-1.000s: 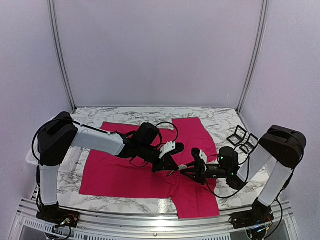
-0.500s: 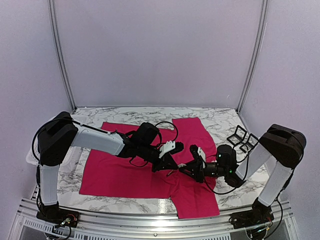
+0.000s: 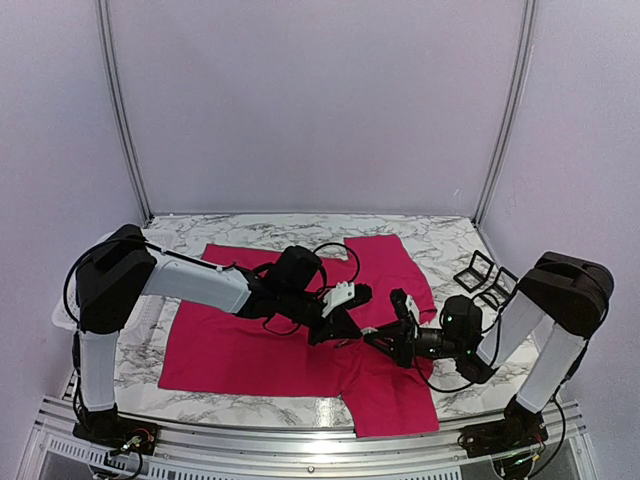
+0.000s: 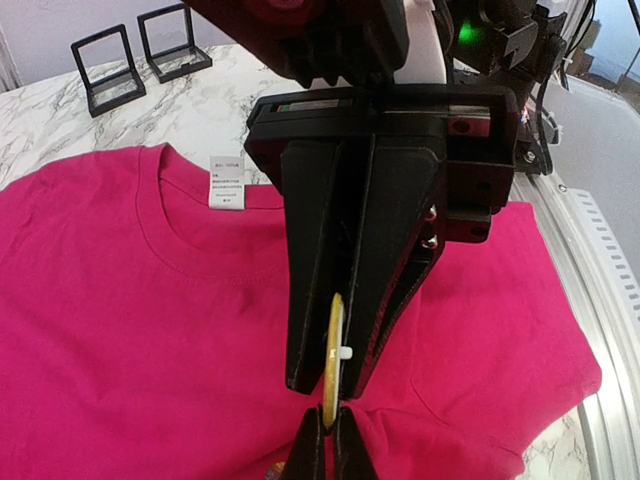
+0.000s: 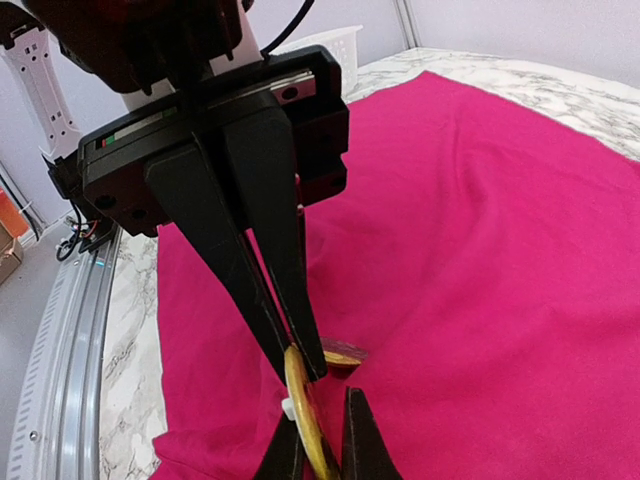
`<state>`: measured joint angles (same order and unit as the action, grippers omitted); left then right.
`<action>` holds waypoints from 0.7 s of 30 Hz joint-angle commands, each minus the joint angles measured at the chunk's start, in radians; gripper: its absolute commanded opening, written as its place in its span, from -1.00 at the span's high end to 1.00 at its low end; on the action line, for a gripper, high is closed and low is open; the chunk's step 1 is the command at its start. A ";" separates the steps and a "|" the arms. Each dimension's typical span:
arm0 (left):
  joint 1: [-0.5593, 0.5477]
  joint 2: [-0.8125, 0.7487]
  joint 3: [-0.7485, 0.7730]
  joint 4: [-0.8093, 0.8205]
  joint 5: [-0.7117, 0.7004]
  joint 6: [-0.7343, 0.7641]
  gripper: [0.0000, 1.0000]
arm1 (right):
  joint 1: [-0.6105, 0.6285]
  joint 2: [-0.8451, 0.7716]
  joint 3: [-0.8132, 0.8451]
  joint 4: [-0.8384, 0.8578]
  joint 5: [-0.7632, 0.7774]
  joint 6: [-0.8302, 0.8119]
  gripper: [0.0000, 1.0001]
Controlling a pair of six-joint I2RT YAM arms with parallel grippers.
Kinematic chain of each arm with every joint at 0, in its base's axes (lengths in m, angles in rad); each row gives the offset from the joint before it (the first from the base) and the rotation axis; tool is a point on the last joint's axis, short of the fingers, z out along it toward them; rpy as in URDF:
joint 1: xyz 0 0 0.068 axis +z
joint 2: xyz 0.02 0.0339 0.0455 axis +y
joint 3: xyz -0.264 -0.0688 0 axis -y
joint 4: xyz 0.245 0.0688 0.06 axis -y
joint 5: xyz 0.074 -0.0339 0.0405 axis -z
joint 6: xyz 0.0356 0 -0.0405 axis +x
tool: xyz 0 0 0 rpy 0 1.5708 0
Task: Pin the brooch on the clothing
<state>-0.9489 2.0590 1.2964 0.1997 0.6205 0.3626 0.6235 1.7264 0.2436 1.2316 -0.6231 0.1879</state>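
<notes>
White neck label (image 4: 227, 181) on crimson clothing (image 4: 120, 330) carries unreadably small print.

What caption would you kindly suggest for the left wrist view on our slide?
Left gripper and right gripper pinch the gold brooch edge-on over the crimson-pink T-shirt.

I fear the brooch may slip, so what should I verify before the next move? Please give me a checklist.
1. Grip of left tool on the brooch: ok, pinching its edge.
2. Grip of right tool on the brooch: ok, closed across its faces.
3. The clothing lies beneath the brooch: ok.
4. Pin has entered the fabric: no, held above it by both tools.
5. Role of the small gold piece lying loose on the clothing: cannot tell.
</notes>
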 commanded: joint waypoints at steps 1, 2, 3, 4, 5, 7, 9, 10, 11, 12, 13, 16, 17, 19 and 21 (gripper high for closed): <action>-0.001 -0.052 -0.008 -0.014 0.028 -0.002 1.00 | -0.027 0.024 -0.029 0.134 0.052 0.064 0.86; 0.000 -0.053 -0.009 -0.014 0.026 -0.002 1.00 | -0.026 0.029 -0.031 0.147 0.043 0.065 0.86; 0.001 -0.053 -0.010 -0.014 0.024 -0.002 1.00 | -0.026 0.032 -0.033 0.157 0.033 0.064 0.86; 0.002 -0.051 -0.011 -0.014 0.021 -0.001 1.00 | -0.026 0.034 -0.037 0.169 0.022 0.064 0.85; 0.002 -0.051 -0.012 -0.014 0.022 -0.001 1.00 | -0.025 0.036 -0.039 0.181 0.013 0.062 0.84; 0.004 -0.052 -0.012 -0.016 0.017 0.001 1.00 | -0.026 0.041 -0.046 0.197 0.000 0.062 0.81; 0.004 -0.054 -0.014 -0.016 0.016 0.003 1.00 | -0.026 0.040 -0.047 0.197 -0.014 0.059 0.77; 0.004 -0.053 -0.014 -0.016 0.016 0.004 1.00 | -0.026 0.037 -0.048 0.197 -0.019 0.055 0.74; 0.004 -0.053 -0.014 -0.016 0.015 0.004 1.00 | -0.025 0.034 -0.052 0.198 -0.023 0.053 0.70; 0.004 -0.054 -0.014 -0.017 0.012 0.005 1.00 | -0.025 0.027 -0.056 0.196 -0.023 0.052 0.67; 0.004 -0.054 -0.014 -0.017 0.009 0.007 1.00 | -0.026 0.021 -0.061 0.193 -0.021 0.048 0.64; 0.004 -0.053 -0.017 -0.019 0.005 0.012 1.00 | -0.026 -0.003 -0.078 0.181 -0.022 0.040 0.51; 0.004 -0.053 -0.017 -0.019 0.005 0.013 1.00 | -0.026 -0.013 -0.081 0.174 -0.023 0.039 0.49; 0.004 -0.051 -0.017 -0.019 0.002 0.014 1.00 | -0.026 -0.035 -0.086 0.153 -0.022 0.032 0.45; 0.003 -0.050 -0.020 -0.019 -0.014 0.024 1.00 | -0.028 -0.066 -0.088 0.122 -0.019 0.026 0.42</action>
<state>-0.9489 2.0434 1.2926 0.1974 0.6186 0.3668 0.6056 1.7168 0.1623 1.3766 -0.6384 0.2314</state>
